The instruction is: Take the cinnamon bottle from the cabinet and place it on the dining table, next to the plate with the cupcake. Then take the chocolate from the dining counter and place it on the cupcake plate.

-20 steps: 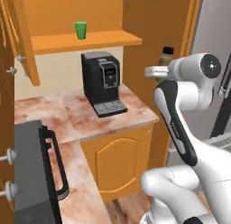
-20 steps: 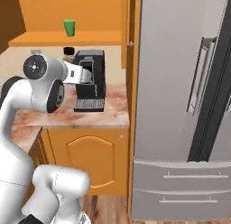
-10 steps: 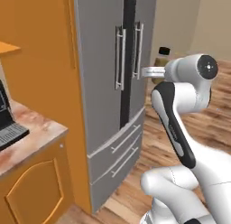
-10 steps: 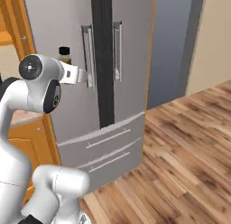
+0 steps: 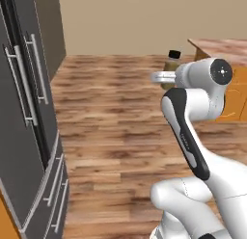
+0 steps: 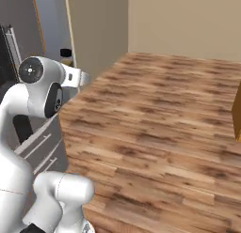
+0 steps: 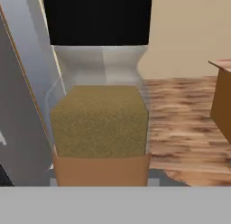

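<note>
The cinnamon bottle [image 7: 101, 114] sits right up against the hand camera, upright, black cap on top, clear neck, brown powder filling the lower part. In the left base view you can spot the bottle [image 5: 172, 62] poking up just behind the arm's white wrist, cap showing, carried up in the air over the wooden floor [image 5: 116, 108]. In the right base view only its black cap [image 6: 66, 52] peeks above the wrist. The gripper [image 5: 169, 76] is mostly hidden by the arm, and the fingertips aren't visible in the hand view, so honestly I can't make out the fingers themselves, but the bottle hangs at the hand with nothing under it, so they look clamped on it. Off to the right in the left base view is a corner of the dining table [image 5: 219, 44], pink-brown marbled top on orange wood, well apart from the bottle. The grey fridge [image 5: 26, 117] with long handles stands on the left.
</note>
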Tool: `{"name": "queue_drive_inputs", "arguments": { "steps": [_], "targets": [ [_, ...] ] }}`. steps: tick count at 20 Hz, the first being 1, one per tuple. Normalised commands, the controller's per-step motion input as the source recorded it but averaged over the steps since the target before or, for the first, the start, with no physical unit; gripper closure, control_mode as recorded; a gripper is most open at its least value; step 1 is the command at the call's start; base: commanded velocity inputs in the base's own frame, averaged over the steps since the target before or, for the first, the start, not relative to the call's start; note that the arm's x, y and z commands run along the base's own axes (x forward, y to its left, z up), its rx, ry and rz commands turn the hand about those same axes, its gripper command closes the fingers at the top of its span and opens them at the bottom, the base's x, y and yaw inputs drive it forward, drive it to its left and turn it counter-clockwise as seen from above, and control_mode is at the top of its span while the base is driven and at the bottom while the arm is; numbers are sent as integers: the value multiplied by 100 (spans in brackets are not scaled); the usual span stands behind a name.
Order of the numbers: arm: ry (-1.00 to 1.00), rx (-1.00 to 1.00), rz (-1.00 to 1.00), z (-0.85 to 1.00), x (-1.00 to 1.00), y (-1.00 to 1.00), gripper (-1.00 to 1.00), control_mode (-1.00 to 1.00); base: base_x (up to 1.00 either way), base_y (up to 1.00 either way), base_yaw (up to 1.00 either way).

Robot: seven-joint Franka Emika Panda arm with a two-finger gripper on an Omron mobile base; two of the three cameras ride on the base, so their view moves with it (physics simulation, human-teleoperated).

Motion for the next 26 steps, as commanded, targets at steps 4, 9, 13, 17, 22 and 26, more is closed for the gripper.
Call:
{"name": "queue_drive_inputs", "arguments": {
  "steps": [4, 9, 13, 17, 22, 26],
  "targets": [
    [0, 0, 0, 0, 0, 0, 100, 100, 0, 1, -100],
    [0, 0, 0, 0, 0, 0, 100, 100, 14, 0, -85],
    [0, 0, 0, 0, 0, 0, 100, 100, 35, 2, -65],
    [0, 0, 0, 0, 0, 0, 100, 100, 70, 17, -38],
    [0, 0, 0, 0, 0, 0, 100, 100, 93, 29, -6],
    [0, 0, 0, 0, 0, 0, 100, 100, 94, 35, 0]
  ]
}}
